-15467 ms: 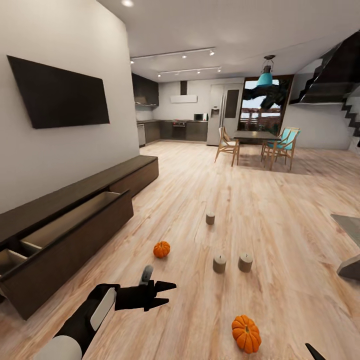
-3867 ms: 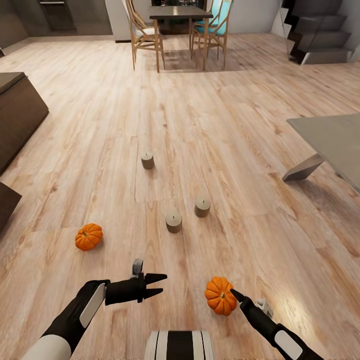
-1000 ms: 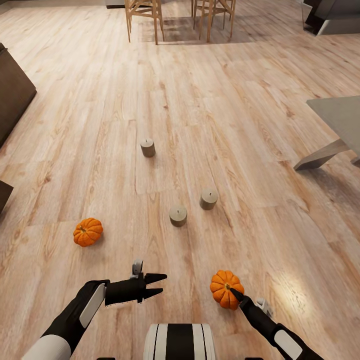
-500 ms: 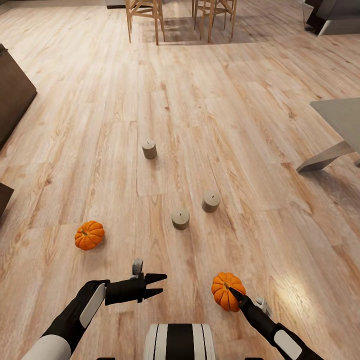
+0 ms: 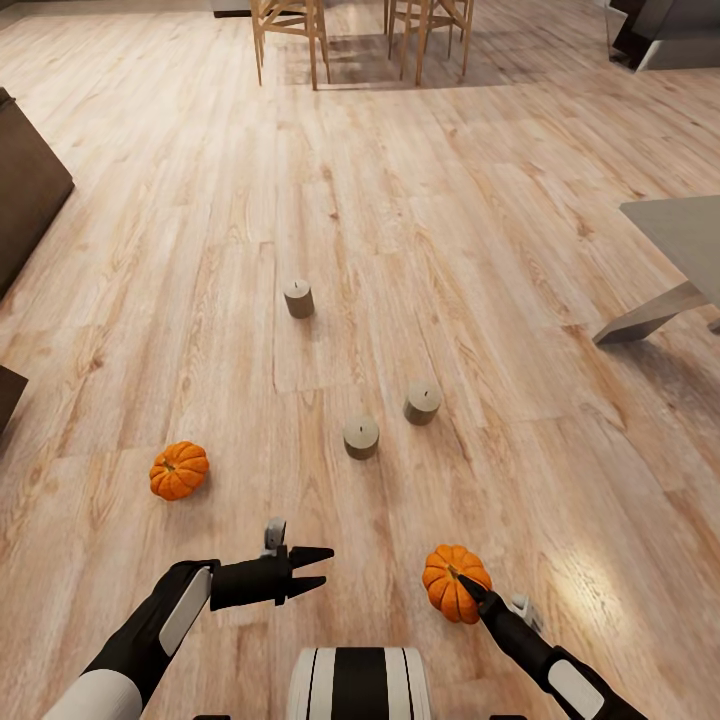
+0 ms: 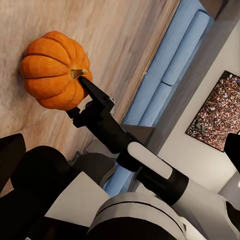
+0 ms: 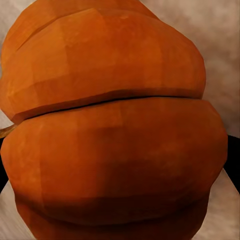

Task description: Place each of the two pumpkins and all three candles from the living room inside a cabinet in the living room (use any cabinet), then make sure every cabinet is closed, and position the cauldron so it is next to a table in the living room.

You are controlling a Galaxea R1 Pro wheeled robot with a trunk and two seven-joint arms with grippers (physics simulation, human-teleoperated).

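Observation:
One orange pumpkin [image 5: 455, 581] lies on the wood floor at the lower right, and it looms large in the right wrist view [image 7: 115, 125]. My right gripper [image 5: 466, 587] reaches over it by the stem, jaws open, dark fingers at either flank. The left wrist view has the same pumpkin [image 6: 52, 70] with the right gripper's fingertip [image 6: 84, 85] on its top. A second pumpkin [image 5: 179, 470] lies to the left. Three candles [image 5: 298, 298] [image 5: 361, 436] [image 5: 422, 402] stand beyond. My left gripper [image 5: 320, 567] hovers open and empty. The cabinet [image 5: 30, 185] is at the left edge, the table [image 5: 680, 235] at the right edge.
Dining chairs [image 5: 290, 35] and a dining table's legs stand at the far end of the floor. A dark stair base [image 5: 665, 30] is at the top right. A blue sofa [image 6: 170, 65] lies behind me in the left wrist view.
The view shifted slightly a second ago, then held still. Both arms and the pumpkin keep the same places relative to each other.

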